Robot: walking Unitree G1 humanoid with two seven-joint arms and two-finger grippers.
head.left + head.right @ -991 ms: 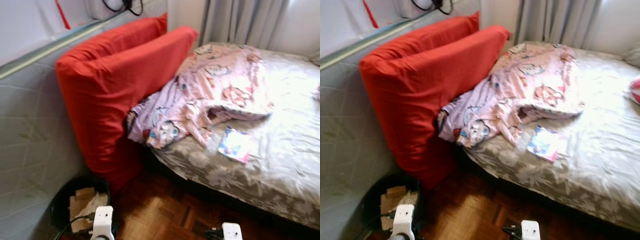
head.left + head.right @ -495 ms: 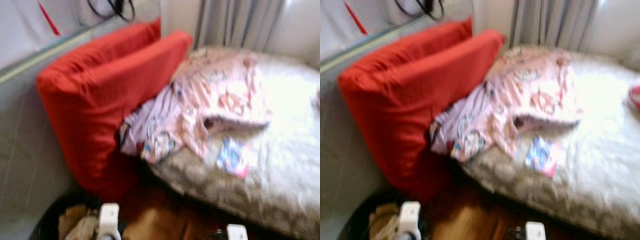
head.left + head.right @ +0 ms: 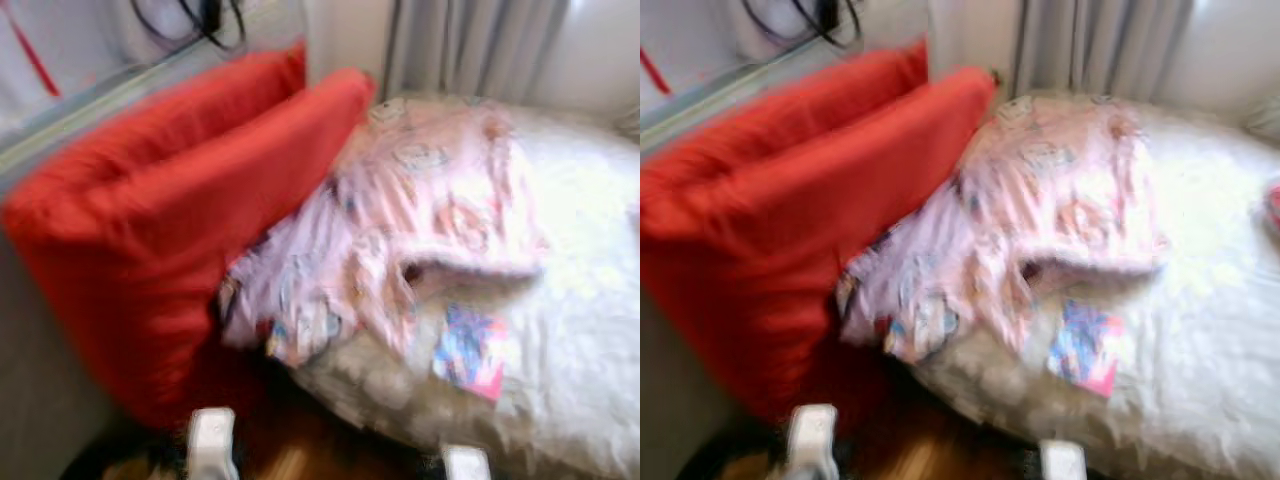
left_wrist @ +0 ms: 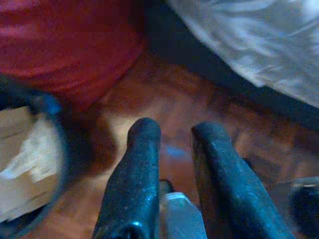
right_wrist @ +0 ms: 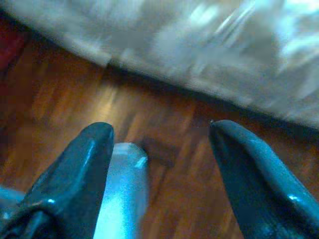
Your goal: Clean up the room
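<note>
1. You're looking at a blurred bedroom scene: a bed w/ pale grey patterned sheet (image 3: pixel 580 330) runs from centre out to 3 o'clock.
2. Crumpled pink-and-lilac cartoon-print blanket (image 3: pixel 420 215) lies bunched on the bed near centre, its lilac end hanging over the mattress edge toward 7 o'clock.
3. Small flat colourful booklet, blue and pink cover (image 3: pixel 468 350), lies on the sheet at approx 5 o'clock, just beside the blanket's lower fold.
4. One big red folded mattress stands on edge at 9 o'clock, touching the blanket.
5. Round black bin w/ cardboard and paper scraps (image 4: pixel 25 149) sits on the brown parquet floor (image 5: pixel 149 129) next to the red fabric.
6. Left gripper (image 4: pixel 172 132): fingers narrowly apart, holding nothing, above the floor.
7. Right gripper (image 5: pixel 162 134): fingers spread wide, holding nothing, above the floor by the bed edge.
</note>
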